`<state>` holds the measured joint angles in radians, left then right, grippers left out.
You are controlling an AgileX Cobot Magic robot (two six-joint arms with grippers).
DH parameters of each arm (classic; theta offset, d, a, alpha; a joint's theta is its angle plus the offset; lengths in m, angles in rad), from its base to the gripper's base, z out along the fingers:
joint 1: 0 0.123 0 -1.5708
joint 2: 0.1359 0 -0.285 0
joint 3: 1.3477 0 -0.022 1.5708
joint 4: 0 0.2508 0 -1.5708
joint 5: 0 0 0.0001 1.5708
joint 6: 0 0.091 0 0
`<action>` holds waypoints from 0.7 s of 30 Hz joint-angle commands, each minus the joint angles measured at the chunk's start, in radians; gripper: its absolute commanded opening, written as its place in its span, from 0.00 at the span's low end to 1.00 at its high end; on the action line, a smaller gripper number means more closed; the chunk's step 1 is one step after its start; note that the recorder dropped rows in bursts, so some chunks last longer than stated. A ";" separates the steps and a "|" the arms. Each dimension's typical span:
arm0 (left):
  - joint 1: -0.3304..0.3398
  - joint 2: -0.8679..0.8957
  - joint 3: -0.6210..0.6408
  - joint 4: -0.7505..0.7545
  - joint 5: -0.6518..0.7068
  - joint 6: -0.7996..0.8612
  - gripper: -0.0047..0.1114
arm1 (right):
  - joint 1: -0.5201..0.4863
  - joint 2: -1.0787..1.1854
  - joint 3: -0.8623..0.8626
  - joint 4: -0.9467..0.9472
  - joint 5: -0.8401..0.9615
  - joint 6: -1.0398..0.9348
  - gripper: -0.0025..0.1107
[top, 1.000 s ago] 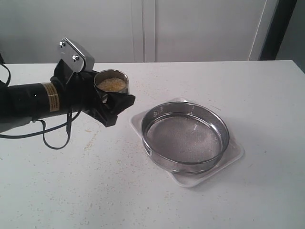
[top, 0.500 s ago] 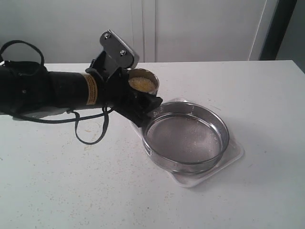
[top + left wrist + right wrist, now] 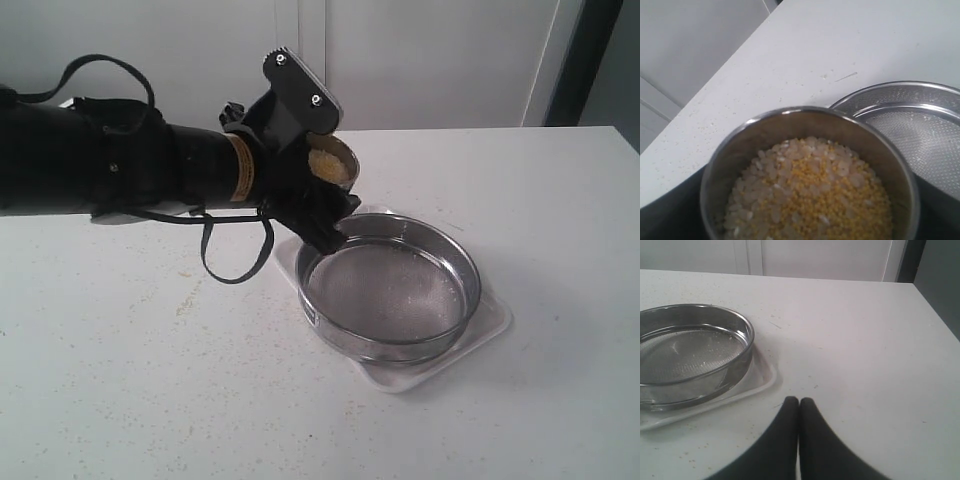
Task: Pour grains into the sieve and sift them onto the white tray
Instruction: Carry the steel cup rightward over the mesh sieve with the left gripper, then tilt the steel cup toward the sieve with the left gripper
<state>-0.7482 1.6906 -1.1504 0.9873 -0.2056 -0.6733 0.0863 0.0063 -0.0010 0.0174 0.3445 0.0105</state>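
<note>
A small steel cup (image 3: pixel 338 160) holds the grains (image 3: pixel 810 195), yellow meal mixed with paler rice-like pieces. My left gripper (image 3: pixel 322 205) is shut on the cup and holds it in the air at the sieve's back left edge, tipped slightly toward it. Dark fingers (image 3: pixel 665 215) show beside the cup (image 3: pixel 805 114). The wide round sieve (image 3: pixel 385 290) sits on the white tray (image 3: pixel 490 325), and only a few specks lie on its mesh (image 3: pixel 685 357). My right gripper (image 3: pixel 799 401) is shut and empty, well above the table and away from the tray; the exterior view does not show it.
The left arm's black forearm and a looping cable (image 3: pixel 235 255) stretch across the left of the white table (image 3: pixel 150 380). Scattered grain specks dot the table top. A pale wall (image 3: pixel 420 60) stands behind the table's back edge.
The left arm has carried the cup rightward and a little higher, from over the bare table to the sieve's rim. The sieve and tray have not moved.
</note>
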 commanded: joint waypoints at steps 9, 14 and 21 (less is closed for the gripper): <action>-0.063 0.033 -0.043 0.128 0.074 0.066 0.04 | -0.006 -0.006 0.001 -0.003 -0.003 0.005 0.02; -0.063 0.033 -0.043 0.128 0.087 0.132 0.04 | -0.006 -0.006 0.001 -0.003 -0.003 0.005 0.02; -0.063 0.033 -0.043 0.128 0.069 0.217 0.04 | -0.006 -0.006 0.001 -0.003 -0.003 0.005 0.02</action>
<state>-0.8032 1.7326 -1.1827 1.0959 -0.1164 -0.5000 0.0863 0.0063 -0.0010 0.0174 0.3445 0.0105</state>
